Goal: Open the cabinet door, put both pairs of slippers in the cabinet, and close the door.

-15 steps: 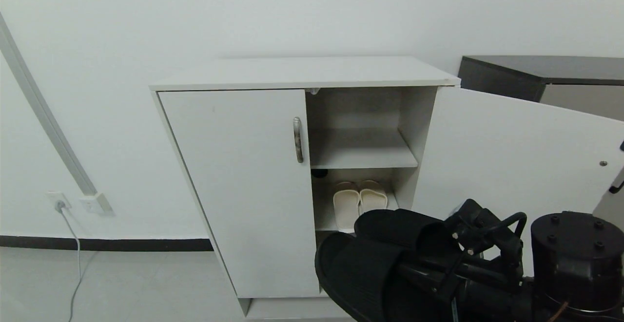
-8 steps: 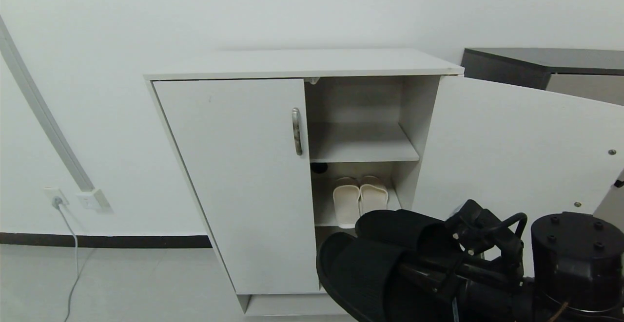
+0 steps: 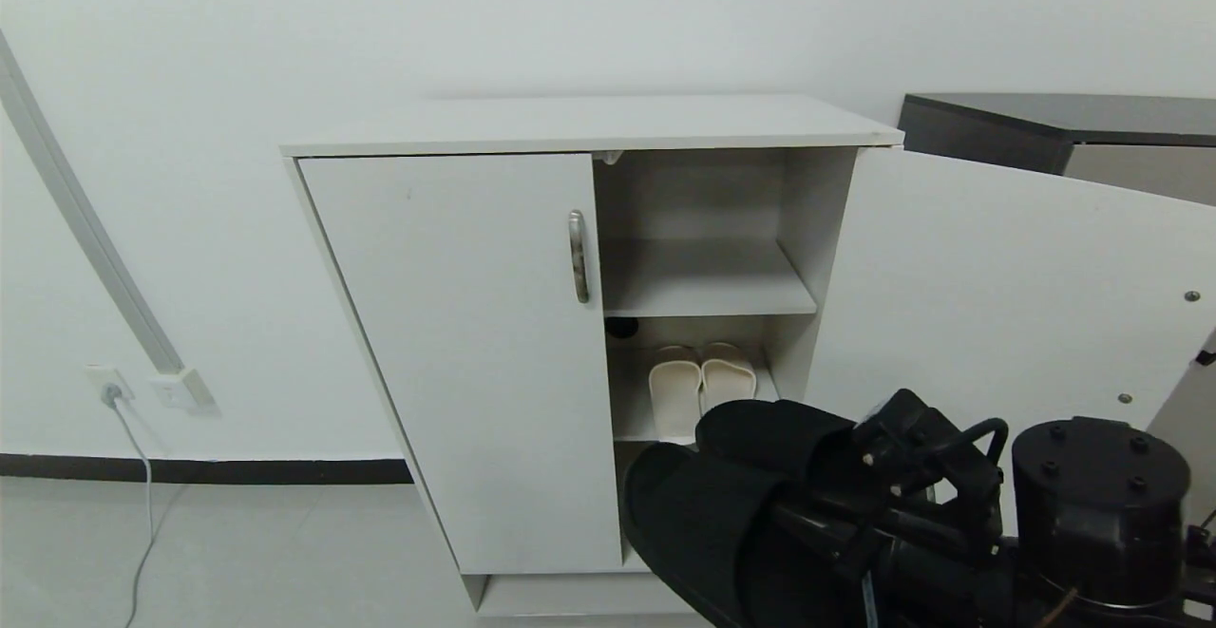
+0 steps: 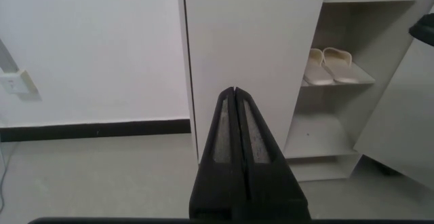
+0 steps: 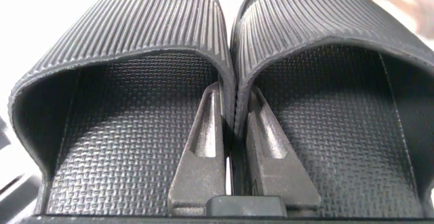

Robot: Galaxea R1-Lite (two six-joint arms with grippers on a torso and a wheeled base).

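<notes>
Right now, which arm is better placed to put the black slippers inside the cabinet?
Right. The right gripper holds both black ribbed rubber slippers just before the open half of the white two-door cabinet. The left gripper is shut and empty.

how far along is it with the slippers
Done: the cabinet door stands open and the white slippers sit on a lower shelf inside. In hand: the right gripper is shut on the black slippers, in front of the open side. Left: set them inside and close the door.
</notes>
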